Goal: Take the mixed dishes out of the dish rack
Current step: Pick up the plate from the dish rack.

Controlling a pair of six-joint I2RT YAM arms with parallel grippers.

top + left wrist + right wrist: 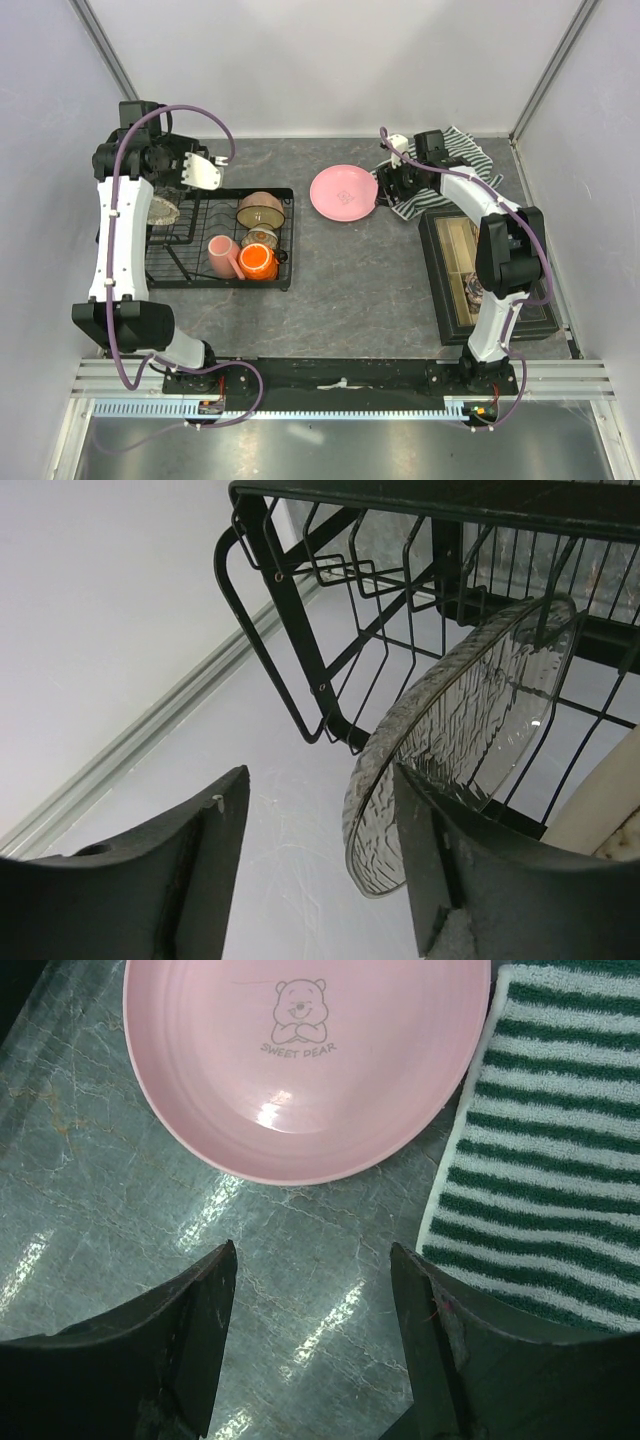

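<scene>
The rack (218,283) sits on the left half of the grey table (330,290) and most of its load is in it. The tan bowl (260,208) and the small floral bowl (260,238) are in the right-hand section. Nearer the arms, the pink mug (222,255) and the orange mug (258,262) lie side by side. In the slotted section on the left, the small patterned dish (470,710) stands on edge, tilted between the wires (from above, the left arm hides part of it).

The left gripper (315,865) hangs at the rack's far left corner with its jaws apart and the dish's edge between them. The lower rim of the dish is just beside its right finger (470,880). I can't tell whether they touch.

The pink plate (343,192) is out of the rack, lying flat on the table in the middle, just beside a green-striped towel (445,175). The right gripper (315,1345) hovers over bare table at the near edge of that plate, its jaws spread wide and holding nothing. A little bear is printed on the plate. A dark box (480,275) lies by the right arm.
</scene>
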